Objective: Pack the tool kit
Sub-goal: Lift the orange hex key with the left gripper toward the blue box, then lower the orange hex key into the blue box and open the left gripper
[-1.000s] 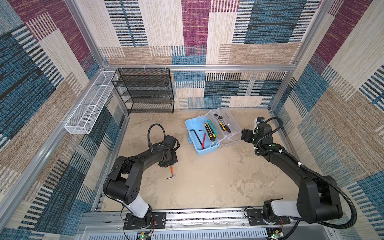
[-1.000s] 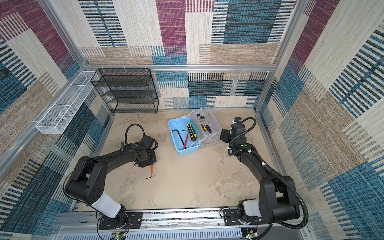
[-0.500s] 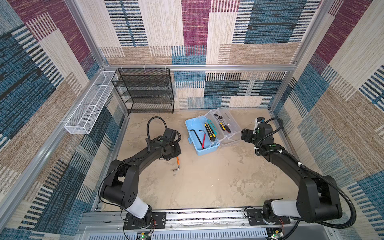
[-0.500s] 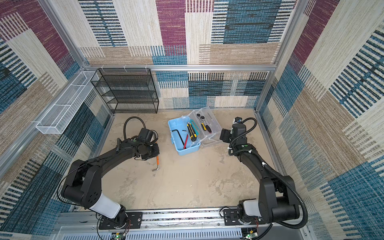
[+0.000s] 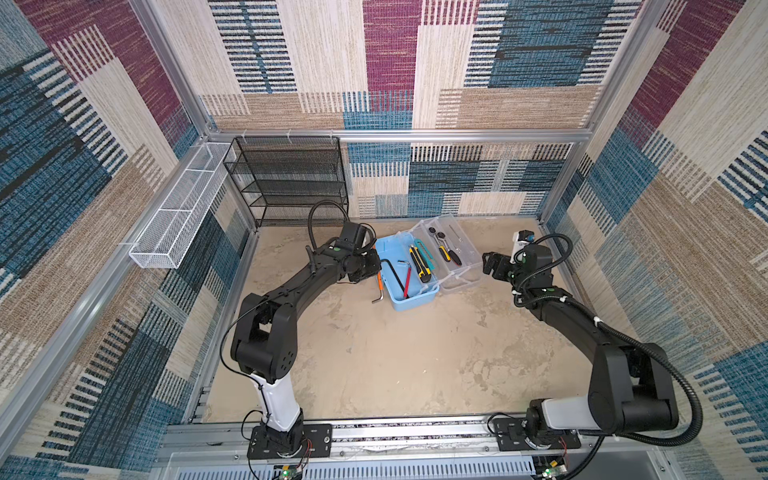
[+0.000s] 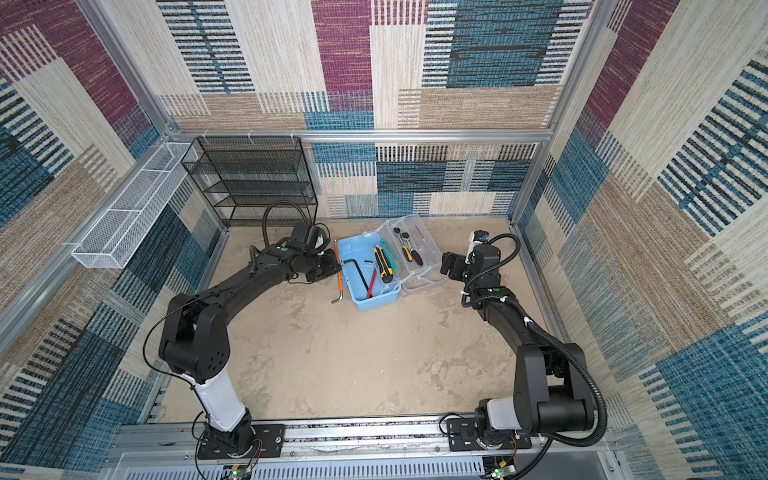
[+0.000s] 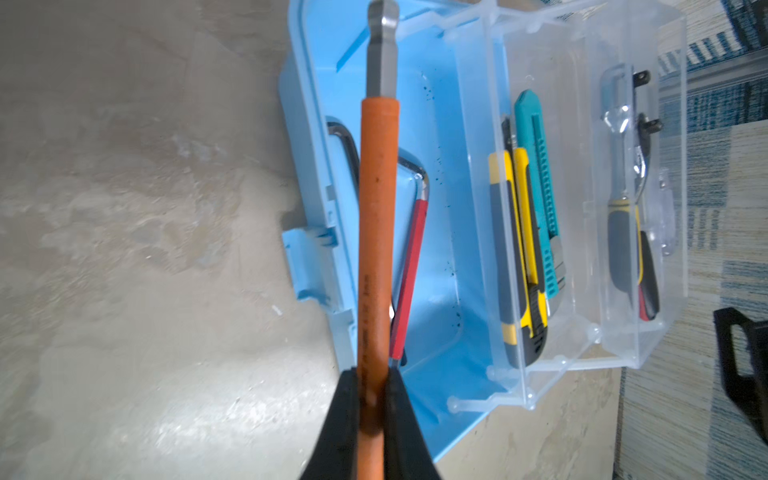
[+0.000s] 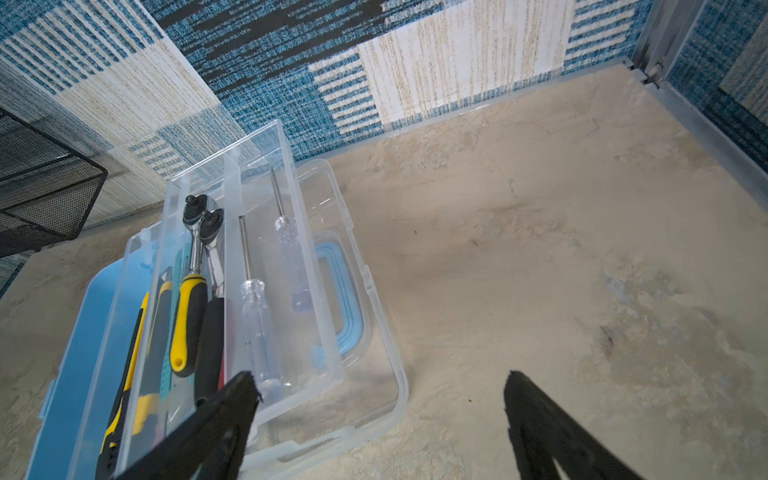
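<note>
Carried from open floor, the orange hex key (image 7: 378, 199) hangs clamped in the left gripper (image 7: 372, 395) at the case (image 7: 309, 145) rim for dropping in; the right gripper (image 8: 380, 382) waits spread, empty.

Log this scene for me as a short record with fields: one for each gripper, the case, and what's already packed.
left gripper: shut on the orange hex key, at the case's outer edge
right gripper: open, empty, beside the clear lid
case: open, clear trays folded out
base holds: black hex key, red hex key
trays hold: utility knives, ratchets, screwdrivers
</note>
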`<state>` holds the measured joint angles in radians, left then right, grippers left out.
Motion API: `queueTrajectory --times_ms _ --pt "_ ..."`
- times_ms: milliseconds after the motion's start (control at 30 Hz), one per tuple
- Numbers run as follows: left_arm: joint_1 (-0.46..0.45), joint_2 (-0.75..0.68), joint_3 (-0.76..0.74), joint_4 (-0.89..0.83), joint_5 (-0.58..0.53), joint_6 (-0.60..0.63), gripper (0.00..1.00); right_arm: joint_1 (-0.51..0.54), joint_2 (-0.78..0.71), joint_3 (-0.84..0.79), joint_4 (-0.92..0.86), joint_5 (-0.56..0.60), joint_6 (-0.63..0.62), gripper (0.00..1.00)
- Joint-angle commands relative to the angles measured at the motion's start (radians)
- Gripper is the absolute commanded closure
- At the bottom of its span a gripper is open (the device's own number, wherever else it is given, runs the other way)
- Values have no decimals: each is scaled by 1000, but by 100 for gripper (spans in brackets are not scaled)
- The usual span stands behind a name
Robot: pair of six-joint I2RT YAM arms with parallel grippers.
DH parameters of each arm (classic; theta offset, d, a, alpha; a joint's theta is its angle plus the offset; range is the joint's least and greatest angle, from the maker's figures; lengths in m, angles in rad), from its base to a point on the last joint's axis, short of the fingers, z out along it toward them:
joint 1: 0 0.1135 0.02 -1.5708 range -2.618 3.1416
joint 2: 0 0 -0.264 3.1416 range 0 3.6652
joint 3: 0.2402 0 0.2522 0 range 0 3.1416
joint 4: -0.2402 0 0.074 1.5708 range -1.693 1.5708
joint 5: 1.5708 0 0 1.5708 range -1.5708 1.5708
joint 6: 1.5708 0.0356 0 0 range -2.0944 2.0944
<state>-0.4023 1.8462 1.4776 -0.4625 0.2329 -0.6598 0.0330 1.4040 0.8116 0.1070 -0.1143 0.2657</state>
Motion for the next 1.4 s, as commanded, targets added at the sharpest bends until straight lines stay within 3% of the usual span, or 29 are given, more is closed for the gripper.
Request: queueTrajectory --times_ms 0,500,1367 --pt "-19 48 69 26 31 -24 100 -4 28 9 87 -70 -22 4" --pt "-23 289 309 -44 60 -93 100 -19 167 73 198 -213 -30 2" --pt "-56 307 302 16 89 -261 100 -20 300 167 212 -321 -5 2"
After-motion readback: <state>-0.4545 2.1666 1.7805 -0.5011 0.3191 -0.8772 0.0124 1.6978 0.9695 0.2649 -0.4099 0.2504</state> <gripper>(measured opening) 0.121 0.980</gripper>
